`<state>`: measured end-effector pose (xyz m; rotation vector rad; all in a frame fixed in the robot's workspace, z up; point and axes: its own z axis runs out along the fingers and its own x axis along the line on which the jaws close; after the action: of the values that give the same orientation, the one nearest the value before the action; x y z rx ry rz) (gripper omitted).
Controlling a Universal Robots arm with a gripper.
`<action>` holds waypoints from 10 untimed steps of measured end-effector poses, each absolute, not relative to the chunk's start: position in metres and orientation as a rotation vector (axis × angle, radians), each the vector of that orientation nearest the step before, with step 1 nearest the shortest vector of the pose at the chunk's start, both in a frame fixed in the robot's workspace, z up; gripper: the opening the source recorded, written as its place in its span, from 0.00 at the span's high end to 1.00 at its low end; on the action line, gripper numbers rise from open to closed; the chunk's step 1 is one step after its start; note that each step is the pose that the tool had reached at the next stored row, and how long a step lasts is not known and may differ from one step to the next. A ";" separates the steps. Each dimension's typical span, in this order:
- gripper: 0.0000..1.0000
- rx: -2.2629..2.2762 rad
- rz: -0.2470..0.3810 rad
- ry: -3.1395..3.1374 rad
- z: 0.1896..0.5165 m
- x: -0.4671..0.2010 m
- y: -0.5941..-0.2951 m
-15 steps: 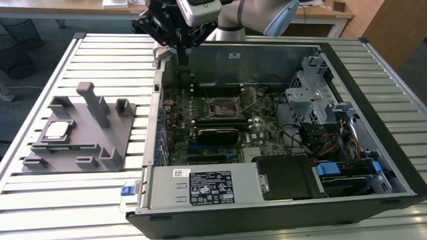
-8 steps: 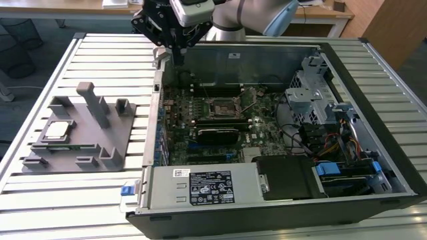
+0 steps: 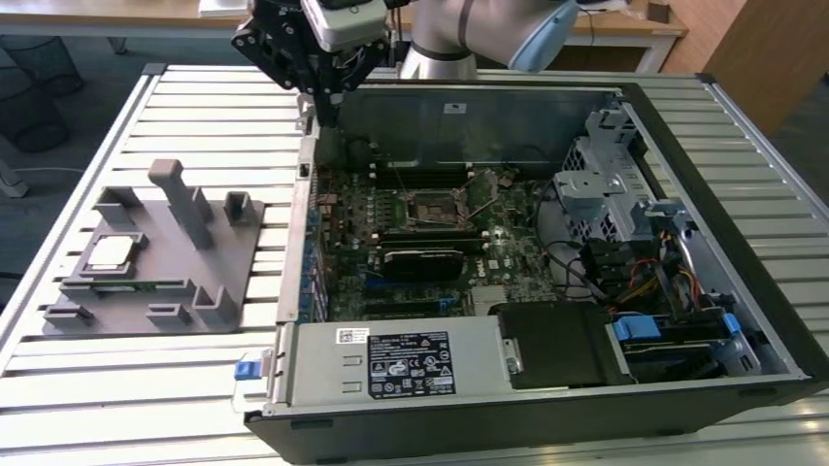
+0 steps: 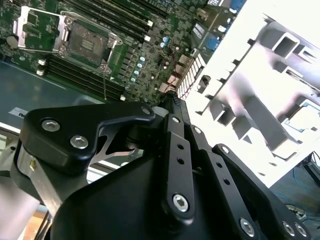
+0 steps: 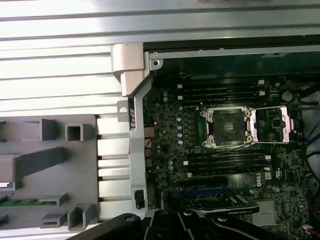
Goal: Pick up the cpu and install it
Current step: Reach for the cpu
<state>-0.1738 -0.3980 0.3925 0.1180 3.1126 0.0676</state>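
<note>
The cpu is seated flat in the grey fixture, which lies outside the computer case, near its wall on the exterior view's left — not yet picked. The gripper is held above the case's far corner on that same side, jaws drawn together, nothing between them. Inside the case, mid-board, the socket is seen with its load plate swung open. Risks, as judged: fixture posts beside the chip could be clipped on approach; with a skewed grasp on the thin rim the chip would be tilted — socket pins bent on seating.
</note>
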 end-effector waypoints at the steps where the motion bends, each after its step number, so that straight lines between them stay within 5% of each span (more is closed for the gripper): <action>1: 0.89 0.118 0.068 3.113 0.392 -0.176 -0.398; 10: 0.89 0.118 0.068 3.113 0.392 -0.187 -0.398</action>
<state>-0.1870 -0.3978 0.3921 0.1181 3.1132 0.0676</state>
